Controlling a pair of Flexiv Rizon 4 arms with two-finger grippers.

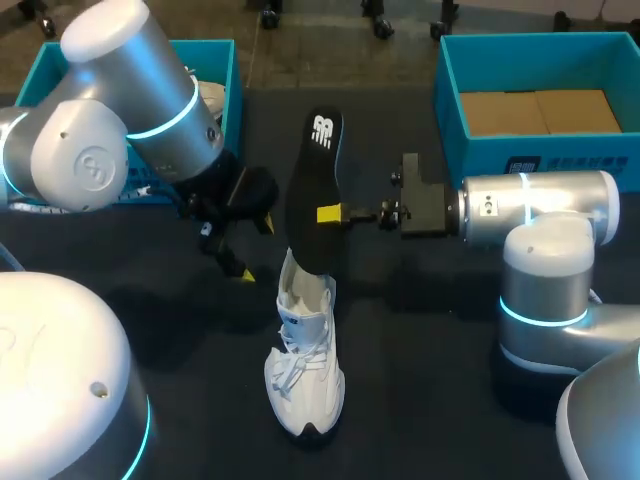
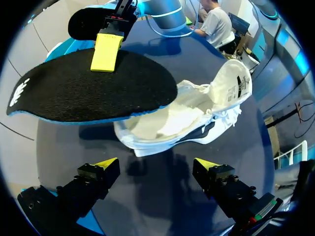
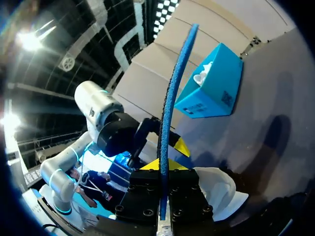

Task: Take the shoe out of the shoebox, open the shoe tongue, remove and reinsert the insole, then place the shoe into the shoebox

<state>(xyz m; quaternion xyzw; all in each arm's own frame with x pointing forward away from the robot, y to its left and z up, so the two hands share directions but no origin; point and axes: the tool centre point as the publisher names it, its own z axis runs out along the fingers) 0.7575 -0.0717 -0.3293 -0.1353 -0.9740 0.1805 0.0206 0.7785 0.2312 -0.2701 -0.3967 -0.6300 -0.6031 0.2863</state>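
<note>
A white shoe (image 1: 305, 370) lies on the dark table with its mouth facing the insole. My right gripper (image 1: 332, 213) is shut on a black, blue-edged insole (image 1: 315, 190), which stands tilted above the table with its lower end at the shoe's mouth. From the left wrist the insole (image 2: 93, 91) hangs over the shoe (image 2: 197, 115), with the right arm's yellow fingertip (image 2: 106, 51) pressed on it. My left gripper (image 1: 256, 248) is open just left of the insole, holding nothing. The right wrist view sees the insole (image 3: 172, 98) edge-on between its own gripper's (image 3: 161, 169) fingers.
A teal shoebox (image 1: 222, 70) stands at the back left, partly behind my left arm. A second teal box (image 1: 455, 110) with a cardboard bottom is at the back right. Bare dark table lies around the shoe.
</note>
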